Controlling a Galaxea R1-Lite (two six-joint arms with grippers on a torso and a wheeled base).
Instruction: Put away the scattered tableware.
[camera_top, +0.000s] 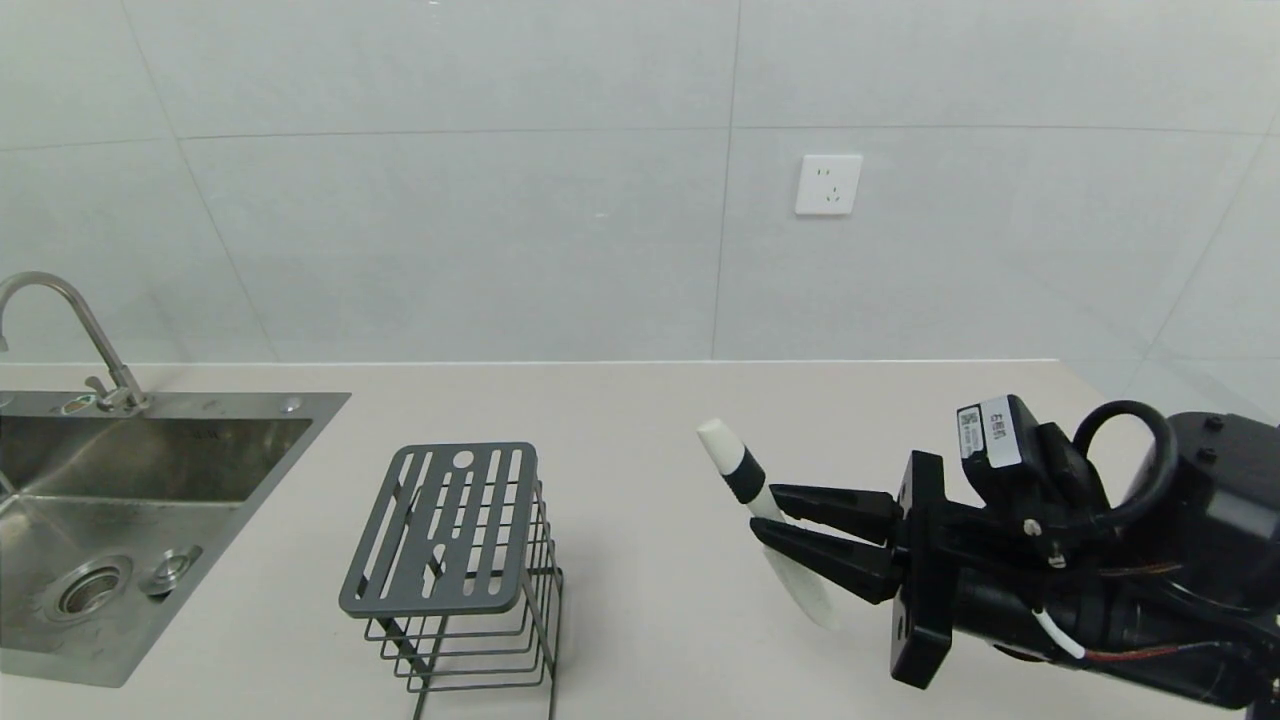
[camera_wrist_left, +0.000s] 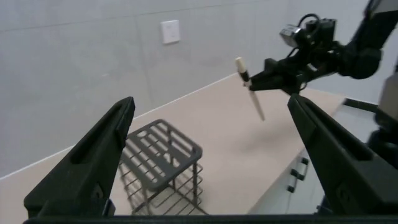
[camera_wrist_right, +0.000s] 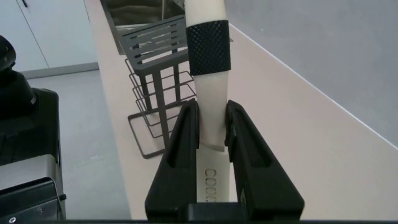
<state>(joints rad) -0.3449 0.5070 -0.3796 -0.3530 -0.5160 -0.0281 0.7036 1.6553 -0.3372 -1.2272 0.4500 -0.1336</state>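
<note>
A white knife (camera_top: 745, 478) with a black band on its handle hangs in the air above the counter, handle tilted up and back, blade pointing down. My right gripper (camera_top: 765, 510) is shut on it just below the black band, as the right wrist view shows with the knife (camera_wrist_right: 208, 37) pinched in the right gripper (camera_wrist_right: 211, 109). A dark grey slotted wire rack (camera_top: 445, 530) stands on the counter to the left of the knife. In the left wrist view my left gripper (camera_wrist_left: 210, 106) is open and holds nothing, with the rack (camera_wrist_left: 161, 146) and the knife (camera_wrist_left: 249, 87) beyond it.
A steel sink (camera_top: 200, 410) with a faucet (camera_top: 60, 300) is set into the beige counter (camera_top: 640, 420) at the left. A tiled wall with a socket (camera_top: 828, 185) closes the back. The counter's right end lies behind my right arm.
</note>
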